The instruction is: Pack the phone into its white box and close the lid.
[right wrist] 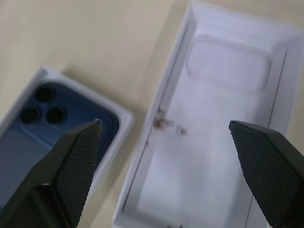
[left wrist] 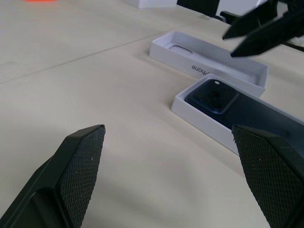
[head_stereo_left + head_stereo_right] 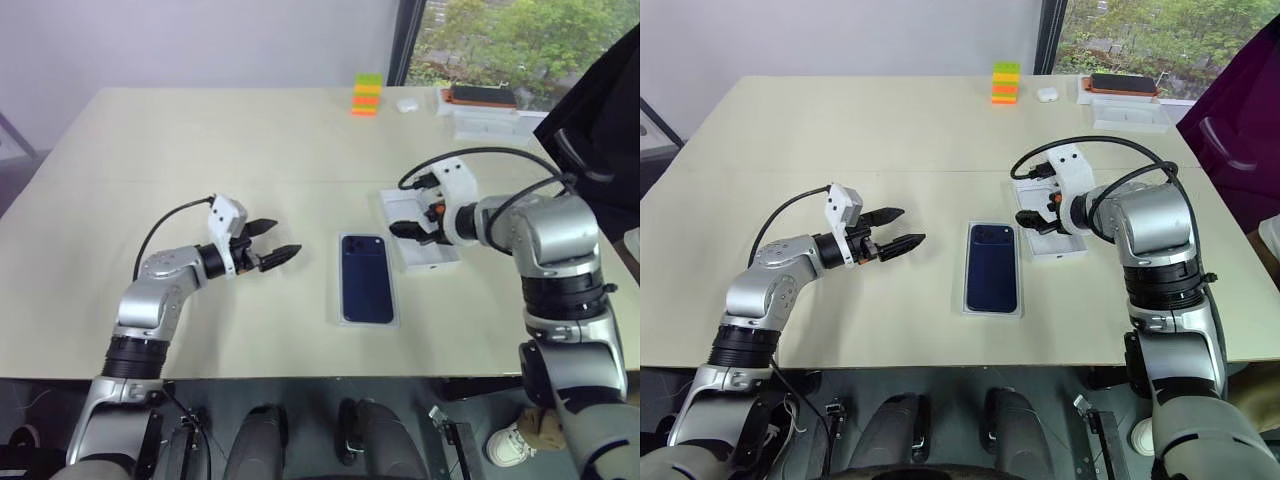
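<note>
Head view: phone (image 3: 366,278) boxed, lid (image 3: 420,230) off, both jaws wide, empty.

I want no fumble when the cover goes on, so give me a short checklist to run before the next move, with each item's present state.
1. Slim dark navy-blue glossy phone lies flat inside the shallow white cardboard box, camera end away from the robot: ok.
2. White rectangular cardboard lid lies open side up beside the box, apart from it: ok.
3. Right gripper open and above the lid: ok.
4. Left gripper open, holding nothing, apart from the box: ok.
5. Lid on the box: not ok, not yet done.
6. Phone fully seated against the box floor: cannot tell.
</note>
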Controlling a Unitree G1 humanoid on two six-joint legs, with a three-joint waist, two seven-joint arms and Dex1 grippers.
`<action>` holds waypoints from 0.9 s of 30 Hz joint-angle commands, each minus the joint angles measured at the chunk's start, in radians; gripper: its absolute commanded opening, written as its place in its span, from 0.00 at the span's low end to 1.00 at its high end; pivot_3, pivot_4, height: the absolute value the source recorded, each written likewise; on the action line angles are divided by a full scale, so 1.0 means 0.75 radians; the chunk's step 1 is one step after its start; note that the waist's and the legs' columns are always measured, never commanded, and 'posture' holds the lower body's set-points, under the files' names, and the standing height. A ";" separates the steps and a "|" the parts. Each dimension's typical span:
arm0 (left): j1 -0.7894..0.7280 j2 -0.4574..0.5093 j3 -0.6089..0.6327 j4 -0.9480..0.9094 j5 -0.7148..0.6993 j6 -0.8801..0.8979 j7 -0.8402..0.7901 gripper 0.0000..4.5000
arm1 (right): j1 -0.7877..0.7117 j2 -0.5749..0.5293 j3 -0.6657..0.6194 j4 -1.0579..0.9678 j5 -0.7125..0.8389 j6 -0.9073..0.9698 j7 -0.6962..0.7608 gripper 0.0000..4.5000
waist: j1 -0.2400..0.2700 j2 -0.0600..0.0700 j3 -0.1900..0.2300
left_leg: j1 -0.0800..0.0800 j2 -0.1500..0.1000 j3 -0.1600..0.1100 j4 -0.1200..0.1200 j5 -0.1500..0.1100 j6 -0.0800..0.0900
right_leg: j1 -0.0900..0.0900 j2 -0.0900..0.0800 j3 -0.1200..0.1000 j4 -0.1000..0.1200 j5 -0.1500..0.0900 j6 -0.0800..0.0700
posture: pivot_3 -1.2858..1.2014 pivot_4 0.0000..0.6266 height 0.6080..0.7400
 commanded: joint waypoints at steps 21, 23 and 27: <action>0.000 -0.054 0.001 -0.057 0.000 0.000 0.104 1.00 | -0.426 0.233 -0.010 0.627 -0.091 -0.159 -0.307 1.00 | -0.013 0.001 0.000 | -0.001 0.001 0.000 0.000 0.000 0.000 | -0.002 0.001 0.000 0.001 0.000 0.000 | 0.52 0.24 1.00; 0.003 -0.059 0.004 -0.062 -0.003 0.006 0.119 1.00 | -0.420 0.258 0.005 0.657 -0.105 -0.183 -0.327 1.00 | -0.013 0.001 0.000 | -0.002 0.001 0.000 0.000 0.000 0.000 | -0.002 0.001 0.000 0.001 0.000 0.000 | 0.52 0.24 1.00; 0.020 -0.070 -0.006 -0.089 0.000 0.011 0.146 1.00 | -0.407 0.298 0.010 0.674 -0.123 -0.178 -0.368 1.00 | -0.020 0.001 0.000 | -0.002 0.001 0.000 0.000 0.000 0.000 | -0.002 0.001 0.000 0.001 0.000 0.000 | 0.52 0.24 1.00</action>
